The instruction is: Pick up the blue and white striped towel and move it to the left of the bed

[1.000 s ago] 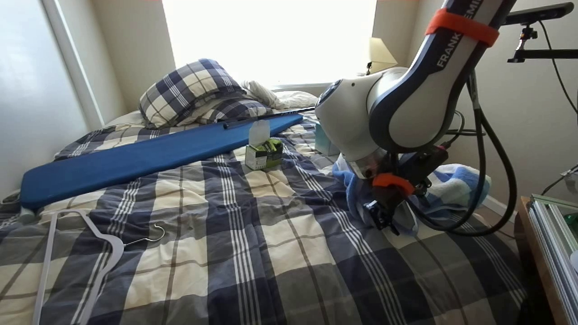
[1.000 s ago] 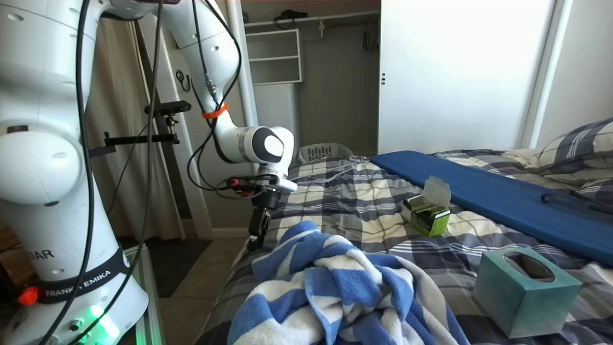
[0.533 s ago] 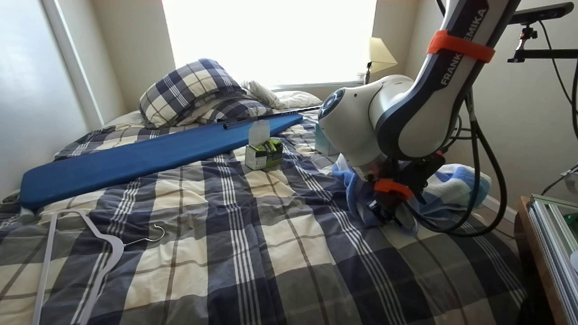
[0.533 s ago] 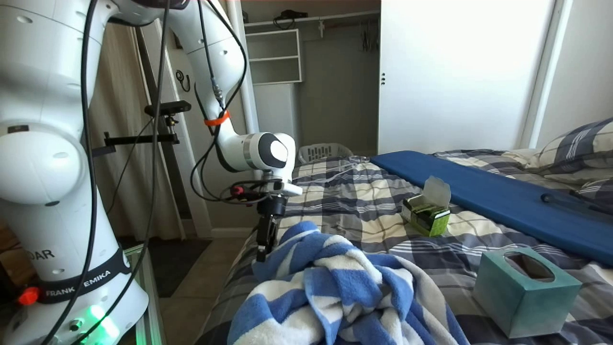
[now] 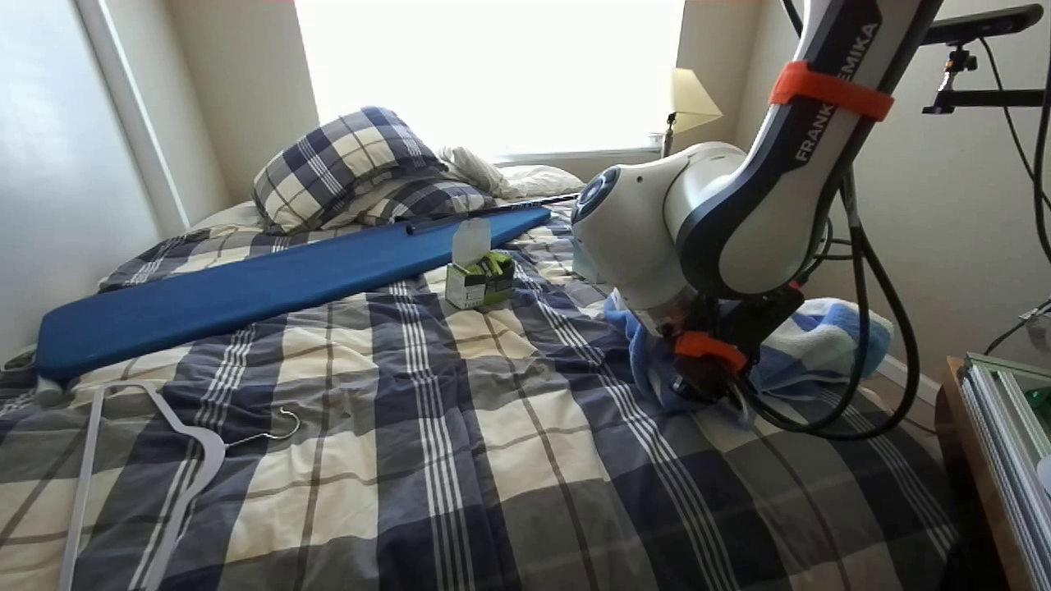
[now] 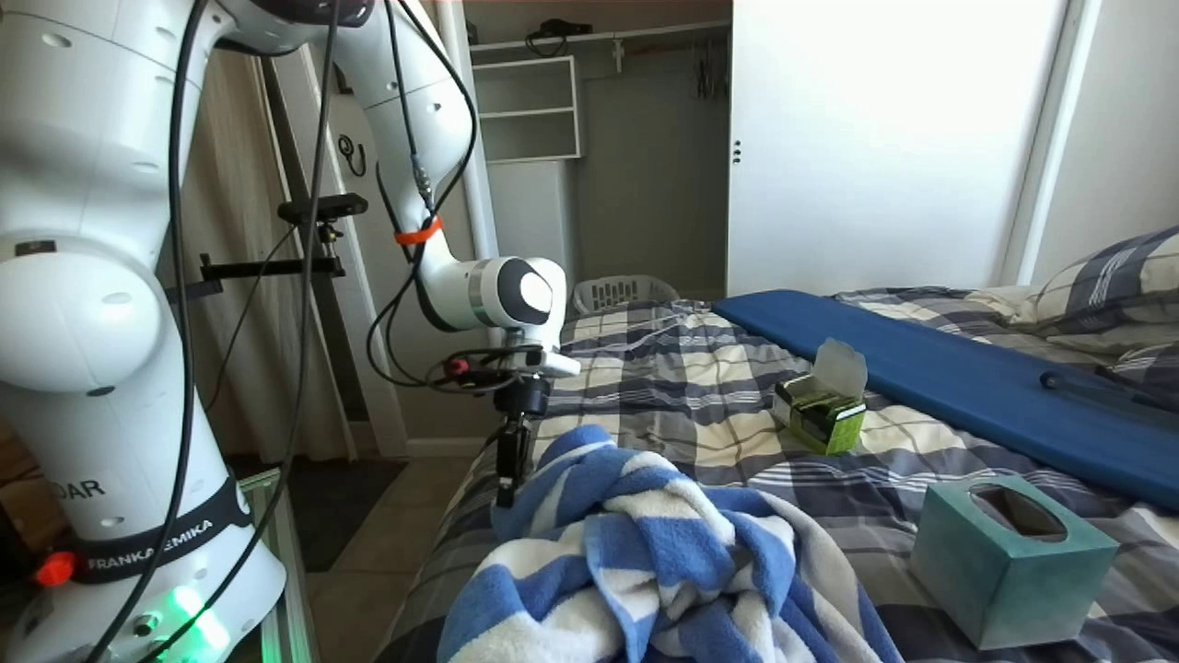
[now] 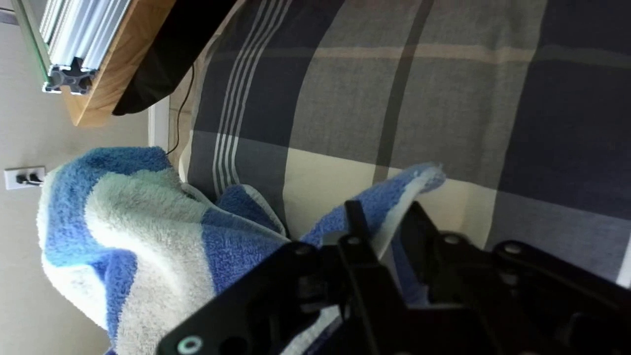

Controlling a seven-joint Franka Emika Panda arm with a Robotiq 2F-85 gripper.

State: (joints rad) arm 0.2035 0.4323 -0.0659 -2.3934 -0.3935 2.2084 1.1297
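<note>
Since the hand (image 7: 384,214) has sunk to the towel (image 6: 645,552) and its jaws have drawn together, a loose edge now sits pinched between them, though blur in the wrist view hides how firmly. The rest lies bunched on the duvet (image 5: 509,492), so the grasp looks made, with lift and leftward carry still to do.
</note>
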